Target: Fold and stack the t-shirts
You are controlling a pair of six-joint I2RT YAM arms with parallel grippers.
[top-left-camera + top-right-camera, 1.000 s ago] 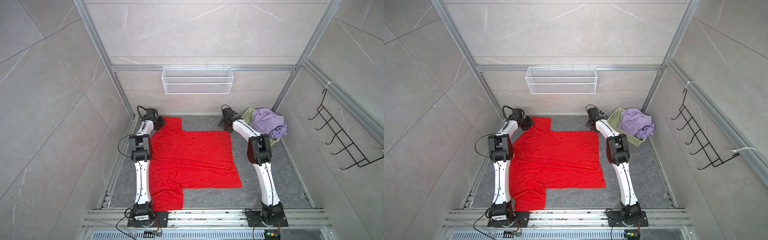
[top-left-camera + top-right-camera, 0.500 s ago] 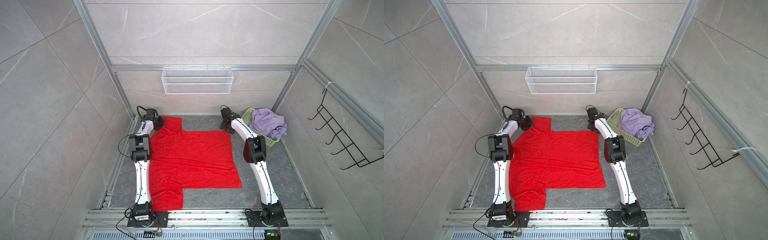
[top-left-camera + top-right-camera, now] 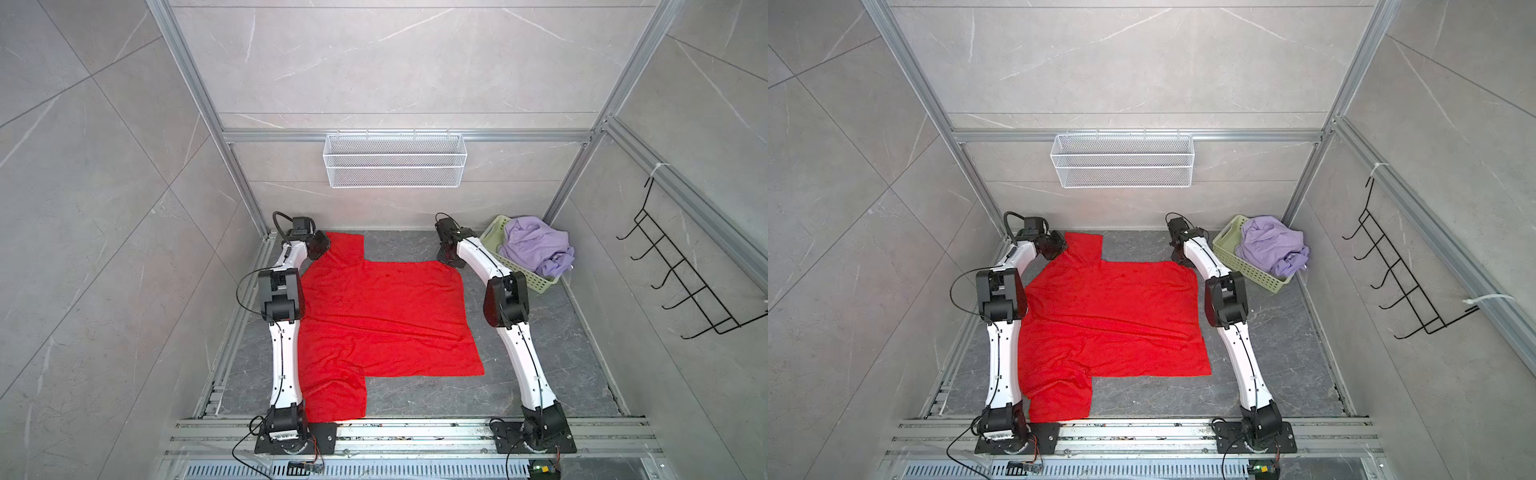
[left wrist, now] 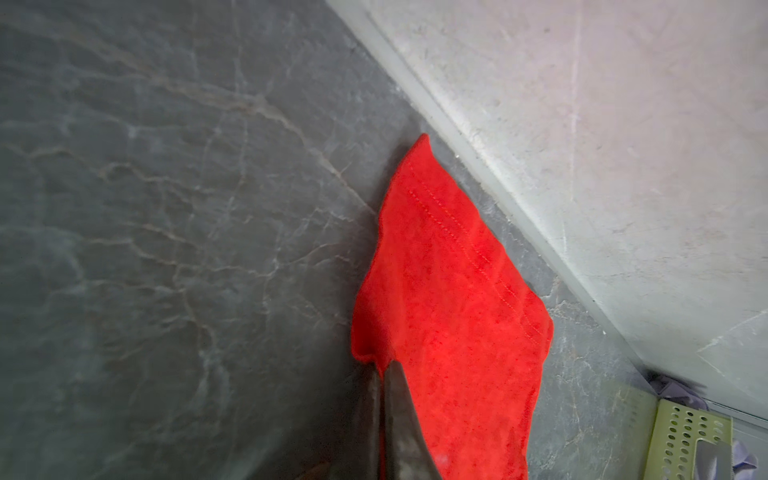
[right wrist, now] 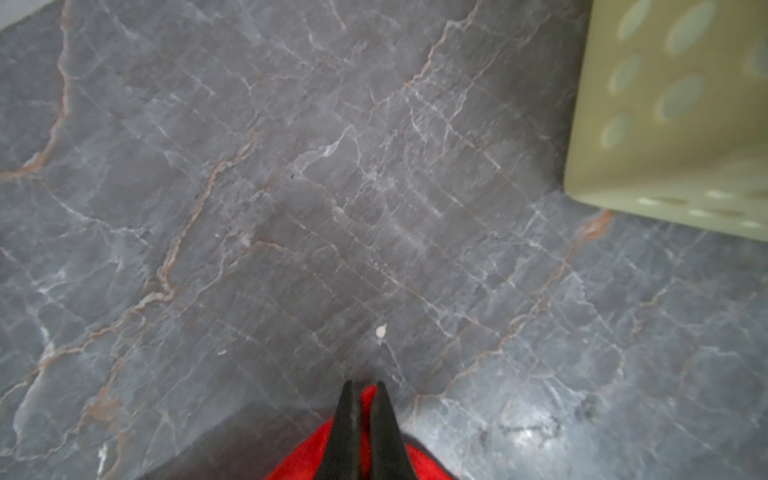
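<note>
A bright red t-shirt [image 3: 382,316] [image 3: 1113,316] lies spread flat on the dark floor in both top views, sleeves toward the left side. My left gripper [image 3: 322,249] [image 4: 384,365] is shut on the edge of the far sleeve [image 4: 449,291], near the back wall. My right gripper [image 3: 451,259] [image 5: 362,388] is shut on the far right corner of the red t-shirt [image 5: 365,399], red cloth pinched between its dark fingers. The pale lilac t-shirt [image 3: 536,247] [image 3: 1273,245] lies crumpled in the basket at the back right.
A pale green lattice basket [image 3: 519,272] [image 3: 1246,266] [image 5: 665,124] stands close beside the right gripper. A white wire shelf [image 3: 395,160] hangs on the back wall. A black hook rack [image 3: 681,286] is on the right wall. Aluminium rails [image 3: 415,432] run along the front.
My right gripper has moved down to the shirt's far right corner and closed on it. The left gripper has closed on the far sleeve.
</note>
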